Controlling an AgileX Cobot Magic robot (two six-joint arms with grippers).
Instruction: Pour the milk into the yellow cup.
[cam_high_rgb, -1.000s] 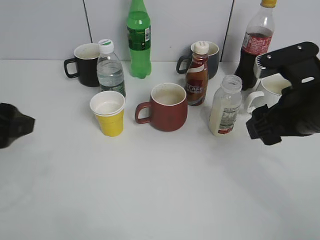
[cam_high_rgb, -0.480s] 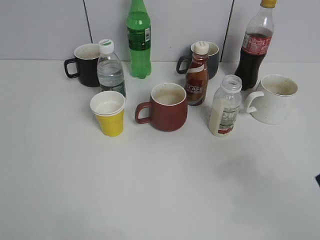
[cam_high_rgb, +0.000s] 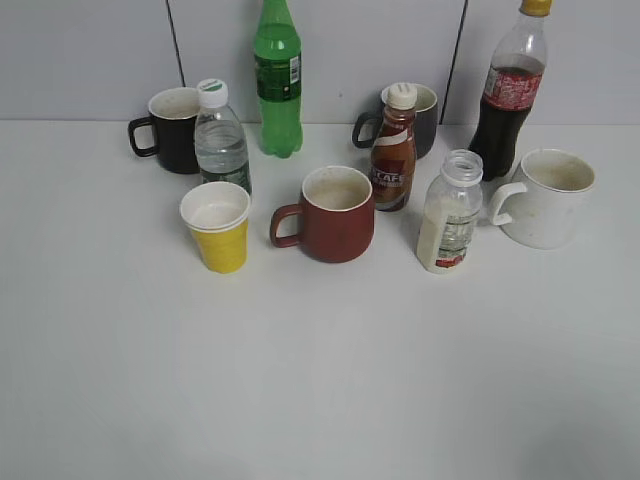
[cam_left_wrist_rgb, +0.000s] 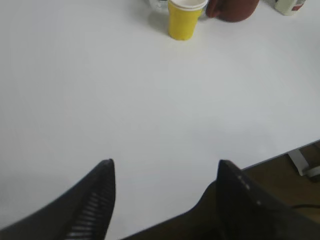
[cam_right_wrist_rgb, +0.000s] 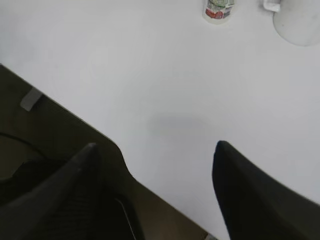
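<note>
The milk bottle (cam_high_rgb: 449, 214) stands uncapped on the white table, right of centre; its base also shows at the top of the right wrist view (cam_right_wrist_rgb: 218, 10). The yellow cup (cam_high_rgb: 217, 226) stands upright at the left, and at the top of the left wrist view (cam_left_wrist_rgb: 184, 18). My left gripper (cam_left_wrist_rgb: 162, 167) is open and empty over the table's near edge, far from the cup. My right gripper (cam_right_wrist_rgb: 155, 150) is open and empty over the table's near edge, far from the milk bottle. Neither gripper shows in the exterior view.
A dark red mug (cam_high_rgb: 336, 213) stands between cup and milk. A brown coffee bottle (cam_high_rgb: 394, 150), a water bottle (cam_high_rgb: 220, 137), a green bottle (cam_high_rgb: 277, 78), a cola bottle (cam_high_rgb: 510, 85), a black mug (cam_high_rgb: 171, 129), a dark mug (cam_high_rgb: 418, 116) and a white mug (cam_high_rgb: 547, 196) stand around.
The right arm, beside the milk bottle a second ago, has drawn back out of the exterior view. The left arm has also left that view. The objects have not moved.
</note>
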